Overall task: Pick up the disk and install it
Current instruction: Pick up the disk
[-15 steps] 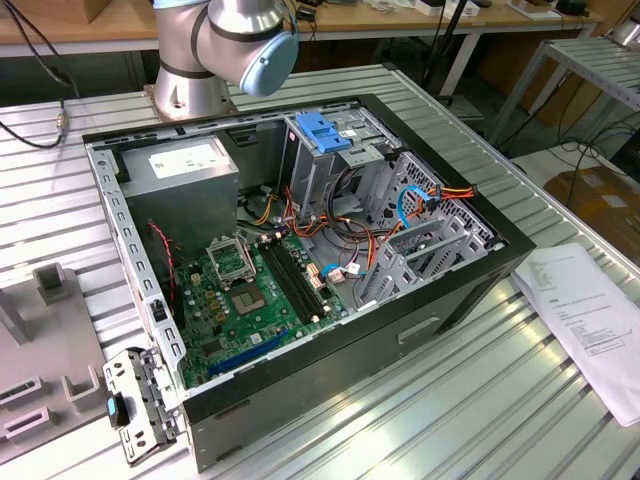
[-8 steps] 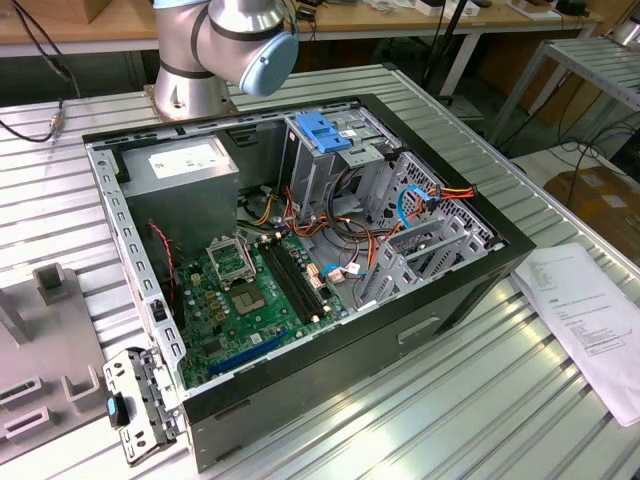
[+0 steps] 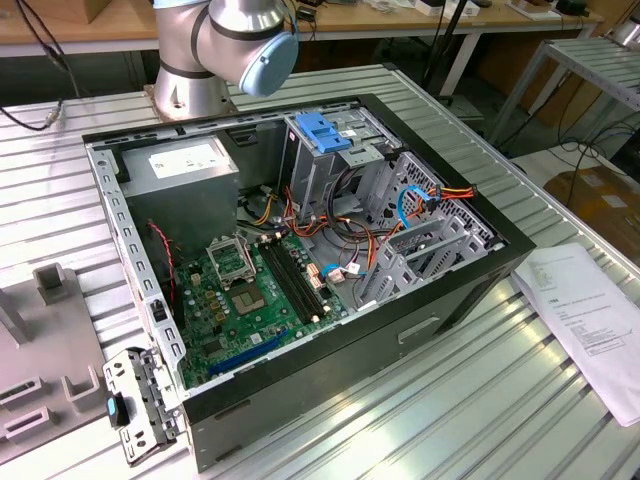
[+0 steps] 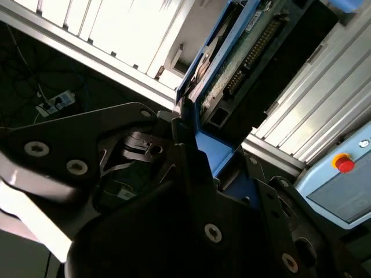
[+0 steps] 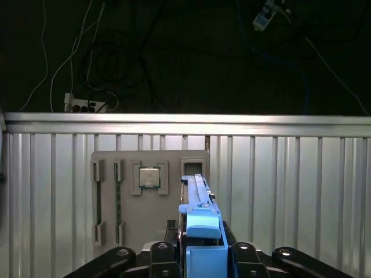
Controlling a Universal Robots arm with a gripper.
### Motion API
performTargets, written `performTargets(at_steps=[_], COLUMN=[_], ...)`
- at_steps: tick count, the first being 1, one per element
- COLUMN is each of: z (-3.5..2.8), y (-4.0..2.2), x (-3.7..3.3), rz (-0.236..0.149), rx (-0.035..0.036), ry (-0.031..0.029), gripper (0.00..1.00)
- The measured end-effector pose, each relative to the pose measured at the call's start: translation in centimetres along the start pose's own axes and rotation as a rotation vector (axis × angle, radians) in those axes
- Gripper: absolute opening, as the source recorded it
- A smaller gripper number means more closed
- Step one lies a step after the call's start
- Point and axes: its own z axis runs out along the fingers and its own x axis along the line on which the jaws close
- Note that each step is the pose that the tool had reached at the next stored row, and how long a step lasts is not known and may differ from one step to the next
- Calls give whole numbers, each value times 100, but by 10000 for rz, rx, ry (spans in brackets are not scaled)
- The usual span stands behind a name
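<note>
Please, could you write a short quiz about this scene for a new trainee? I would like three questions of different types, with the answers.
1. True or false: the gripper is shut on the disk.
2. In the first wrist view, what sits in the grey fixture plate? A) a processor chip B) a fan C) a screwdriver
3. Fill in: in the exterior view, the latch atop the drive cage is coloured ___.
Key: 1 true; 2 A; 3 blue.
</note>
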Motion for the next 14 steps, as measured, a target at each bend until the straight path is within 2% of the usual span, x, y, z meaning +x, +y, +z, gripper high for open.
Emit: performTargets(at_steps=[1, 2, 7, 8, 10, 11, 13, 14], z=[-28, -99, -261, -316, -480, -530, -677, -725], y=[0, -1, -3, -4, -6, -7, -9, -9], x=[1, 4, 11, 13, 20, 22, 28, 30], rz=[0, 0, 0, 0, 0, 0, 0, -1], rx=[0, -1, 0, 1, -1, 0, 0, -1], ry=[0, 0, 0, 0, 0, 0, -1, 0], gripper=[37, 37, 37, 37, 37, 37, 37, 37])
